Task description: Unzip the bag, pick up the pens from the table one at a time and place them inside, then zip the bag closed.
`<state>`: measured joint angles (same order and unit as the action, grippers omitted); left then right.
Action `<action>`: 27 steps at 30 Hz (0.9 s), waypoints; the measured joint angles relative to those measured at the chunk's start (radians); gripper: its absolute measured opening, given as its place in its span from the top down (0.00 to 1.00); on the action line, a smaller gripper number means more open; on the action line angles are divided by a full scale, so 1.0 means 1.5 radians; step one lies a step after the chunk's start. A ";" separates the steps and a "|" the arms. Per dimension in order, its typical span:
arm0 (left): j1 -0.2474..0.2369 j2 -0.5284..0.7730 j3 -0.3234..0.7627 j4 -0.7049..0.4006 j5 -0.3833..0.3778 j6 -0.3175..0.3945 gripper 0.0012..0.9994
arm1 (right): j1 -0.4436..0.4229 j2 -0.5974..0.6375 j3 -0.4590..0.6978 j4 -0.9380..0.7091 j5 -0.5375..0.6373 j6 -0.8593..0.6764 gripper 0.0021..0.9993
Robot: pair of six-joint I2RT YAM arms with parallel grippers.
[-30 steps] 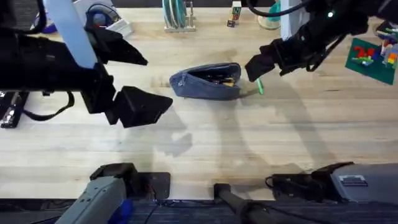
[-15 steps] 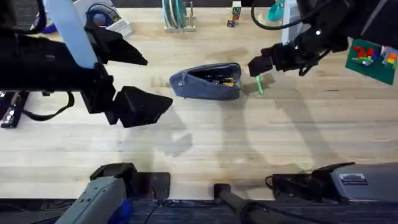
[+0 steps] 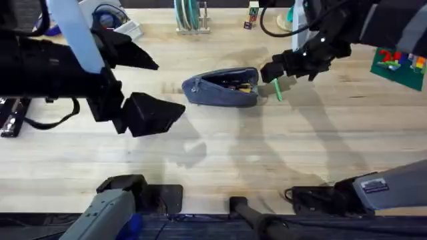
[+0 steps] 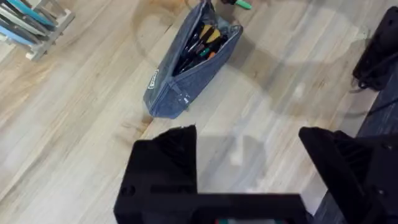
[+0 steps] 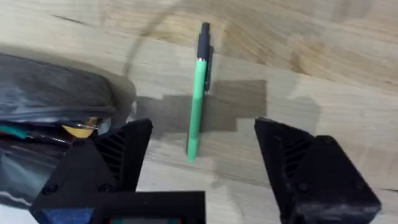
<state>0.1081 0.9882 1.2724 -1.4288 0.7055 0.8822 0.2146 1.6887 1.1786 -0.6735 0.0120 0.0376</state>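
Left gripper [image 3: 143, 87] raised over the table's [image 3: 267, 153] left half, fingers spread, nothing in them. Bag [image 3: 222, 87] at centre, unzipped, long axis running left-right, pens and other items visible inside. Green pen [image 3: 278, 92] lies on the wood just right of the bag, long axis near-far. Right gripper [image 5: 205, 162] hovers directly above it, fingers released, straddling the pen without touching.

Bag [image 3: 222, 87]: blue-grey heathered fabric. Pen [image 5: 197, 99]: bright green barrel, dark tip and clip. Table [image 3: 267, 153]: light wood with plank grain. Gripper fingers [image 5: 118, 155]: black.
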 joint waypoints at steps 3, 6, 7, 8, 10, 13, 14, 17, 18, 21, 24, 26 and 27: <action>0.000 0.000 0.000 0.000 0.000 0.000 0.00 | 0.000 0.019 0.000 -0.001 0.000 0.000 0.00; 0.000 0.000 0.000 0.000 0.000 0.000 0.00 | 0.000 0.038 0.000 0.000 0.000 0.000 0.00; 0.000 0.000 0.000 0.000 0.000 0.000 0.00 | 0.000 0.043 0.000 0.000 0.000 0.000 0.00; 0.000 0.000 0.000 0.000 0.000 0.000 0.00 | 0.000 0.048 0.000 0.002 0.000 0.000 0.00; 0.000 0.000 0.000 0.000 0.000 0.000 0.00 | 0.000 0.056 0.000 0.008 0.000 0.000 0.00; 0.000 0.000 0.000 0.000 0.000 0.000 0.00 | 0.000 0.066 0.000 0.011 0.000 0.000 0.00; 0.000 0.000 0.000 0.000 0.000 0.000 0.00 | 0.000 0.066 0.000 0.012 0.002 0.000 0.00; 0.000 0.000 0.000 0.000 0.000 0.000 0.00 | 0.000 0.067 0.000 0.012 0.002 0.000 0.00; 0.000 0.000 0.000 0.000 0.000 0.000 0.00 | 0.000 0.067 0.000 0.012 0.002 0.000 0.00; 0.000 0.000 0.000 0.000 0.000 0.000 0.00 | 0.001 0.070 0.001 0.012 0.006 0.000 0.00; 0.000 0.000 0.000 0.000 0.000 0.000 0.00 | 0.002 0.071 0.002 0.011 0.007 0.000 0.01; 0.000 0.000 0.000 0.000 0.000 0.000 0.00 | 0.002 0.072 0.002 0.011 0.014 0.000 0.10; 0.000 0.000 0.000 0.000 0.000 0.000 0.00 | 0.002 0.073 0.002 0.012 0.016 -0.002 0.20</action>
<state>0.1080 0.9882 1.2724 -1.4288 0.7059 0.8822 0.2171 1.7977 1.1816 -0.6552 0.0366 0.0346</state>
